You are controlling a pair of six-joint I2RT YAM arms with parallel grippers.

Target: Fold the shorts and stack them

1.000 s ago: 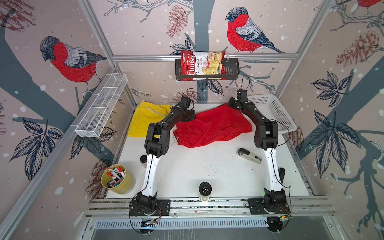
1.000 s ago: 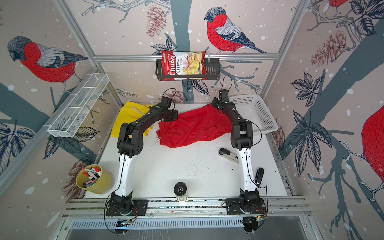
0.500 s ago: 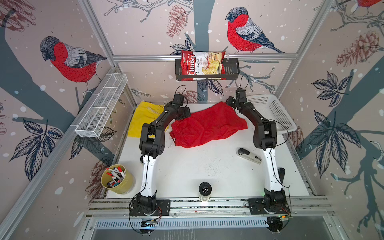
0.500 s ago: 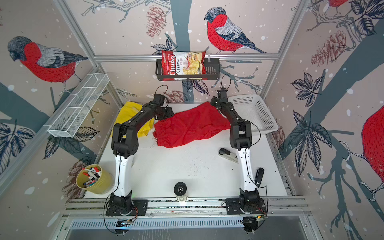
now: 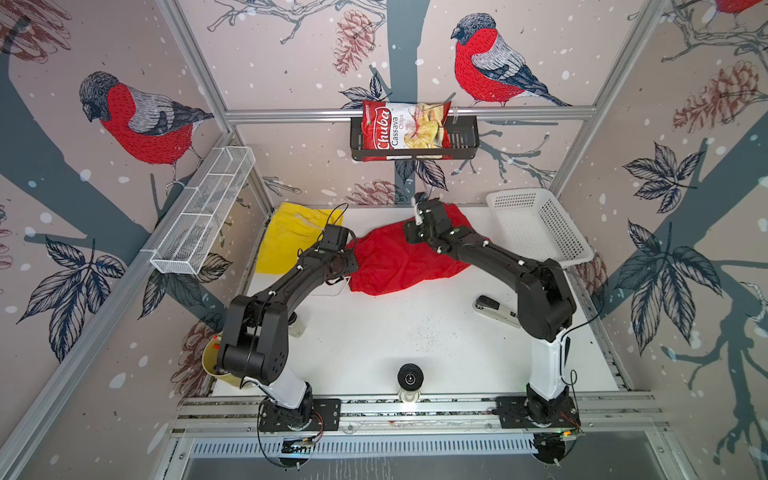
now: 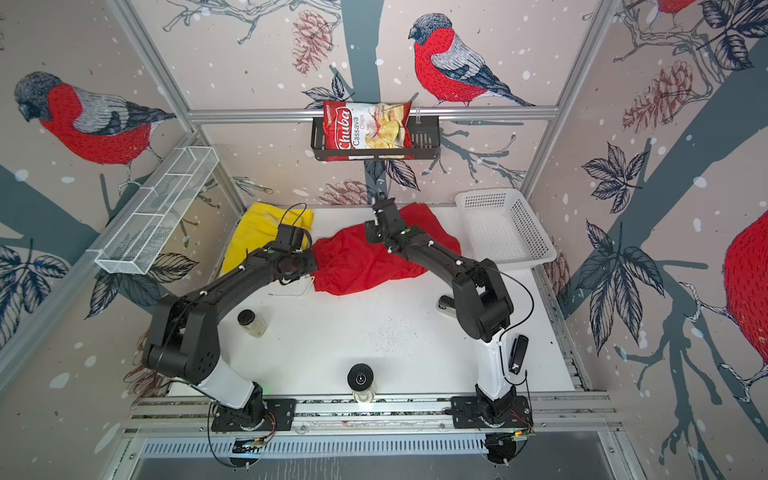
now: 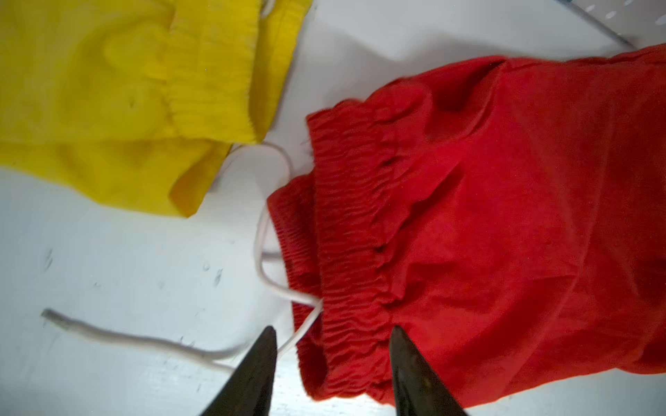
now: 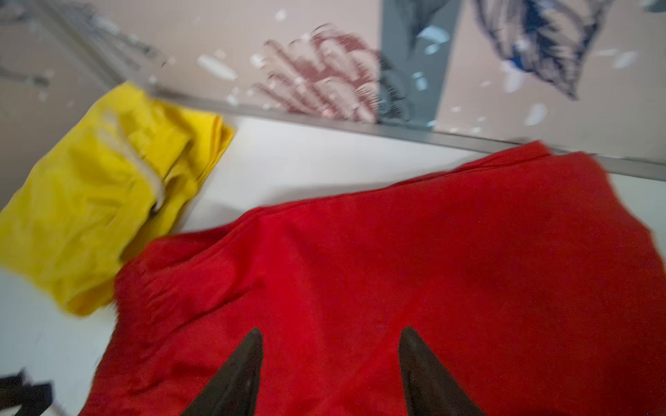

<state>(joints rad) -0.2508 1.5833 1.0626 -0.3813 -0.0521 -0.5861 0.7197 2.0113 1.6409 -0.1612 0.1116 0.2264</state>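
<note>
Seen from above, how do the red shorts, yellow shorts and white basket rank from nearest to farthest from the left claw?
1. red shorts, directly under the left gripper.
2. yellow shorts, just to its left.
3. white basket, far-right corner.

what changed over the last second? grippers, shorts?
Both let go. The left gripper and right gripper were closed at the red shorts' far edge; now their jaws stand apart above the cloth, the right one shifted leftward over it. The red shorts lie crumpled, slightly narrower. The yellow shorts, white basket and stapler are unmoved.
</note>
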